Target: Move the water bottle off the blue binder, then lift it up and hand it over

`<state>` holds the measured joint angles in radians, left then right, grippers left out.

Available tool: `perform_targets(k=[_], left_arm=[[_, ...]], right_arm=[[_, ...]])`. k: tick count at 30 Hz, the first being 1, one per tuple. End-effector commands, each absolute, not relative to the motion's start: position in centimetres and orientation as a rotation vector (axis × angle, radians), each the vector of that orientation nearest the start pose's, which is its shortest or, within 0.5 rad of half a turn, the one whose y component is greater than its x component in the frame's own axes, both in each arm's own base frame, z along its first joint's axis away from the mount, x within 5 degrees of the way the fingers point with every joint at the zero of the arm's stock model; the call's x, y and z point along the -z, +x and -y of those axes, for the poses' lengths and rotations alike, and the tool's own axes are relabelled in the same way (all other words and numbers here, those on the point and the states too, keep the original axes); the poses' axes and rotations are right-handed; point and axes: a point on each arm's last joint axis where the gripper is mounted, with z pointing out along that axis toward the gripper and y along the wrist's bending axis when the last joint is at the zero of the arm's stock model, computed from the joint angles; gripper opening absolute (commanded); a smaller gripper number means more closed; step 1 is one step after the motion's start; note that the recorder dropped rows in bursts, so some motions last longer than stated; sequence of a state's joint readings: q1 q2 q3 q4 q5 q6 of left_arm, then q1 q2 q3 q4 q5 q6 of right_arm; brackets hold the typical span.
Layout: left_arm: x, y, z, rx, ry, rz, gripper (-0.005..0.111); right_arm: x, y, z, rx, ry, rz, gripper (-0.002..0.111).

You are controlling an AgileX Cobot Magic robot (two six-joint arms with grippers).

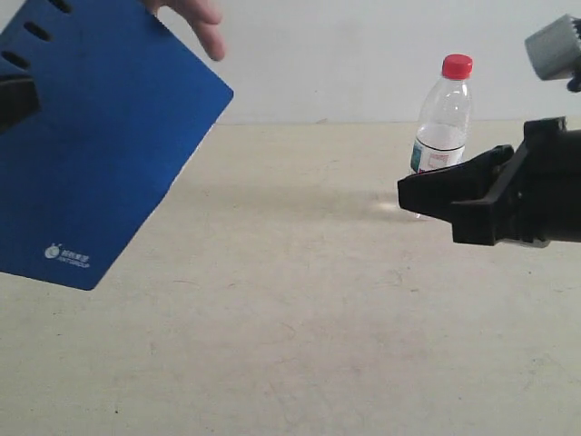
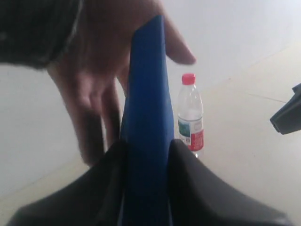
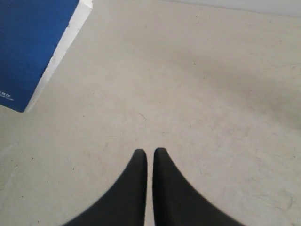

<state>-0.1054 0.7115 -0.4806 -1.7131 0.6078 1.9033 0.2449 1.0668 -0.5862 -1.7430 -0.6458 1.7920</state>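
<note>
The blue binder (image 1: 100, 154) hangs tilted above the table at the left, off the surface. My left gripper (image 2: 146, 143) is shut on its edge, and only a dark part of that gripper (image 1: 11, 98) shows at the exterior view's left border. The water bottle (image 1: 445, 113) stands upright on the table at the right, apart from the binder (image 2: 148, 94); the left wrist view shows the bottle (image 2: 190, 117) beyond it. My right gripper (image 1: 406, 193) hovers high above the table, well nearer the exterior camera than the bottle, shut with nothing in it (image 3: 150, 151). The bottle is out of the right wrist view.
A person's hand (image 1: 195, 18) touches the binder's upper edge; its fingers (image 2: 89, 84) lie against one face. The beige table (image 1: 290, 345) runs back to a pale wall. In the right wrist view a corner of the binder (image 3: 33, 42) shows.
</note>
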Motion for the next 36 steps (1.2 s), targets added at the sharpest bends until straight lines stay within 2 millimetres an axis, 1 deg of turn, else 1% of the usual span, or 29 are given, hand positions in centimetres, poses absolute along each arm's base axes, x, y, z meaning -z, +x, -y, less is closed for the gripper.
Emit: perform_targets(k=[1,11,13,15,16,17,18,19,21,22,23,24,25,26,27,28,29,30,31,32,34,36], left_arm=[[-34.0,12.4,6.5,0.447,0.625,-1.409,0.004],[-33.9,13.0,5.8,0.373,0.560,-1.449,0.004],[-33.9,13.2,5.6,0.351,0.541,-1.460,0.006],[-33.9,13.2,5.5,0.345,0.536,-1.463,0.014],[-33.9,13.2,5.5,0.345,0.536,-1.463,0.020],[-33.9,13.2,5.5,0.345,0.536,-1.463,0.034],[-33.9,13.2,5.5,0.345,0.536,-1.463,0.043],[-33.9,13.2,5.5,0.350,0.532,-1.465,0.059],[-33.8,13.3,5.4,0.348,0.499,-1.484,0.071],[-33.4,13.4,5.1,0.343,0.466,-1.507,0.071],[-32.4,13.8,4.4,0.285,0.387,-1.569,0.066],[-31.5,14.2,3.6,0.214,0.320,-1.623,0.058],[-29.8,14.7,2.4,0.121,0.191,-1.721,0.038],[-28.8,15.1,1.2,0.049,0.031,-1.791,0.017],[-28.4,15.4,0.4,-0.010,-0.062,-1.819,0.005],[-28.7,15.2,-0.1,-0.037,-0.114,-1.807,0.006],[-29.6,14.7,-0.2,-0.039,-0.119,-1.762,0.006],[-30.7,13.7,-0.2,-0.049,-0.089,-1.692,0.005],[-31.8,12.1,-0.4,-0.057,-0.076,-1.607,0.004],[-32.9,10.1,-0.6,-0.057,-0.074,-1.508,0.004],[-33.8,7.1,-0.7,-0.059,-0.030,-1.368,0.004],[-33.9,4.7,-0.8,-0.059,-0.002,-1.264,0.004]], right_arm=[[-28.2,17.6,-9.9,-0.809,-0.622,-1.956,0.001],[-28.3,17.6,-9.9,-0.812,-0.625,-1.955,0.001],[-28.3,17.6,-9.9,-0.812,-0.625,-1.955,0.001],[-28.3,17.6,-9.9,-0.812,-0.625,-1.955,0.001],[-28.3,17.6,-9.9,-0.812,-0.625,-1.955,0.001],[-28.3,17.6,-9.9,-0.812,-0.625,-1.955,0.001],[-28.3,17.6,-9.9,-0.812,-0.625,-1.955,0.001],[-28.3,17.6,-9.9,-0.811,-0.624,-1.955,0.001],[-28.3,17.6,-9.9,-0.811,-0.624,-1.955,0.001],[-28.3,17.6,-9.9,-0.811,-0.624,-1.955,0.001],[-28.3,17.6,-9.9,-0.811,-0.624,-1.955,0.001],[-28.3,17.6,-9.9,-0.811,-0.624,-1.955,0.001],[-28.3,17.6,-9.9,-0.812,-0.622,-1.956,0.001],[-28.3,17.6,-9.8,-0.805,-0.618,-1.951,0.001],[-28.7,17.4,-9.7,-0.794,-0.612,-1.936,0.001],[-29.7,16.8,-9.4,-0.778,-0.582,-1.885,0.001],[-31.0,15.8,-8.9,-0.748,-0.561,-1.816,0.001],[-32.5,14.2,-8.2,-0.689,-0.548,-1.722,0.001],[-34.5,11.7,-7.2,-0.605,-0.533,-1.588,0.001],[-36.0,8.8,-6.3,-0.559,-0.523,-1.452,0.001],[-37.0,4.5,-5.0,-0.507,-0.504,-1.272,0.001],[-36.8,1.4,-4.1,-0.478,-0.487,-1.148,0.001]])
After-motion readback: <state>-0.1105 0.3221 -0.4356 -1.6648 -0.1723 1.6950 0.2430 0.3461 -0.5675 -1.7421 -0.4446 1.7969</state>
